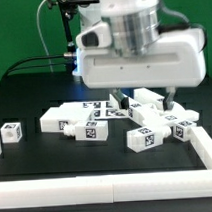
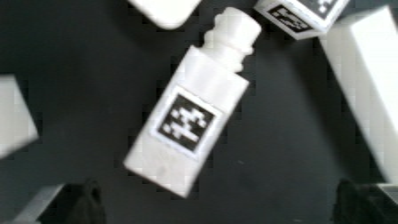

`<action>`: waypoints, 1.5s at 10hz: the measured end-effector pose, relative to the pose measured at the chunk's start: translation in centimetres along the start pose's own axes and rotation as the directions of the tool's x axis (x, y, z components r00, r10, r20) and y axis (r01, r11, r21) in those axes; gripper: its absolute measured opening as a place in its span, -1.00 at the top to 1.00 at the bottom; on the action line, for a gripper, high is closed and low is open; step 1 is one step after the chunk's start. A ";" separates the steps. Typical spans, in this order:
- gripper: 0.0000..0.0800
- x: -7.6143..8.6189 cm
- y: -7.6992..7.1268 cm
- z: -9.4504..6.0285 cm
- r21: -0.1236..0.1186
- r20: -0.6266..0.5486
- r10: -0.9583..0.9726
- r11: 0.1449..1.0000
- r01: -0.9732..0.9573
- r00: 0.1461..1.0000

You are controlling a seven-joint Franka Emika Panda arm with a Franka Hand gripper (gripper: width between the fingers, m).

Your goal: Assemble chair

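A black desk (image 1: 36, 162) fills the scene. A plain white border rail (image 1: 98, 190) fences it, running across six o'clock in the exterior view and turning up the side at four o'clock, likely to keep loose pieces from sliding off.

Just behind the rail the chair parts (image 1: 93, 130) lie scattered and unjoined. Their tags face up, probably so the cameras can read them. A small tagged cube (image 1: 10, 130) sits alone at nine o'clock and a stubby block (image 1: 63, 120) lies left of centre. A tagged block (image 1: 143, 138) lies at five o'clock, and a bar (image 1: 182, 127) at three o'clock rests against the central pile. With nothing fitted together, the assembly looks barely begun.

Over that pile, just past centre, hangs the pincer (image 1: 142, 95), its jaws wide and empty. The wrist view suggests why it is there: a long pegged bar (image 2: 192, 105) lies flat on the desk right below it, tag up. The bar's round peg points away from the pincer (image 2: 214, 208). Its plain end comes close to the gap between the dark fingers (image 2: 71, 205) and touches neither. The bar lies slanted to the line between them, so the wrist probably needs a turn before closing. I cannot tell for certain which piece in the exterior view this bar is.

Farthest back, at eleven o'clock, stands a green backdrop (image 1: 21, 38).
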State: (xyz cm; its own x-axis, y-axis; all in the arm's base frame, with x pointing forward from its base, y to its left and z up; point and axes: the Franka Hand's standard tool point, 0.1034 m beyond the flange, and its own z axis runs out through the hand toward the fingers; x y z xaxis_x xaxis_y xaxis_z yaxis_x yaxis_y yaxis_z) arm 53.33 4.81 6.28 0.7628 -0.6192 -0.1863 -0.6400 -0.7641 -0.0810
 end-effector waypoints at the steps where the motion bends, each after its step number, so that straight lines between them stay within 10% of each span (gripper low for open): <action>1: -0.62 -0.1 0.0 1.5 0.012 -0.011 0.108 0.994 -0.108 0.994; 6: -0.62 -0.7 -0.7 5.2 -0.002 -0.012 0.207 0.978 -0.207 0.978; 8: -0.01 -0.8 -0.7 5.3 -0.004 -0.011 0.199 0.980 -0.199 0.980; 11: 0.29 -0.8 -0.7 5.3 -0.003 -0.011 0.191 0.982 -0.191 0.982; 15: 0.29 -0.2 -2.3 -0.6 0.020 0.021 0.063 0.998 -0.063 0.998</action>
State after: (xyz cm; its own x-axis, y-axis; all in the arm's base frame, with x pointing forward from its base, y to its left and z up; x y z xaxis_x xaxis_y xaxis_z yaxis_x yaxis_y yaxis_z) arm 54.69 6.61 7.10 0.7190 -0.6620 -0.2119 -0.6887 -0.7196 -0.0887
